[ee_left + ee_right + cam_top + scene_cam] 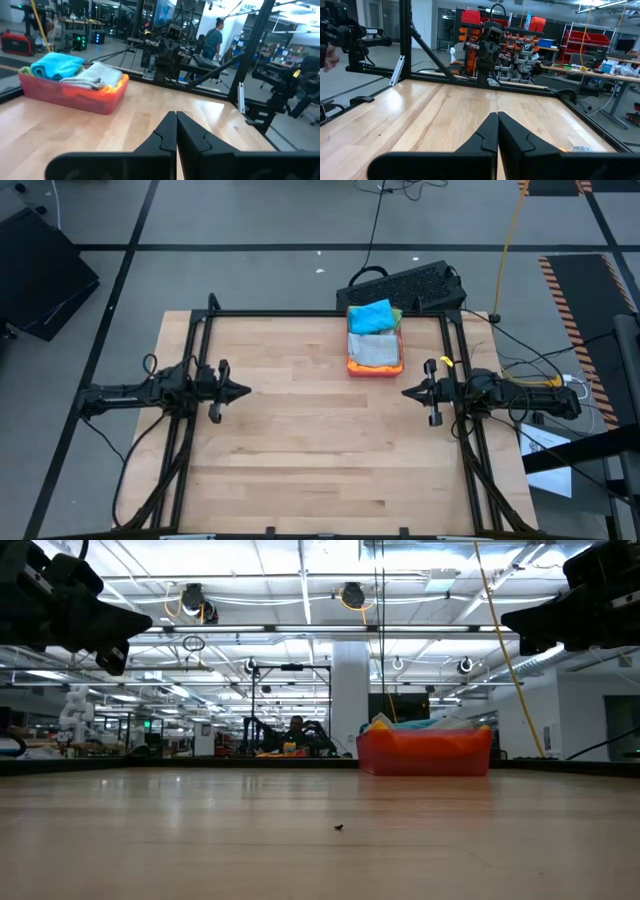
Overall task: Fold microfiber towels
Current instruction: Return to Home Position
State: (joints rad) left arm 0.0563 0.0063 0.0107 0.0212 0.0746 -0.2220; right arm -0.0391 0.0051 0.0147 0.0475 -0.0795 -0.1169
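Note:
The microfiber towels lie piled in a pink-red tray [375, 368] at the table's far side, right of centre: a bright blue towel [371, 316] on top at the far end, a grey one [376, 350] nearer, with orange and green edges showing below. The tray [75, 94] also shows in the left wrist view. My left gripper [243, 391] hovers shut at the table's left side, pointing level toward the right. My right gripper [408, 392] hovers shut at the right side, pointing level toward the left. Both are clear of the table and hold nothing.
A black case or bag sits beyond the table's far edge, behind the tray. A black frame [320, 313] runs along the table's far, left and right edges. A small dark speck [339, 827] lies on the bare wood between the grippers.

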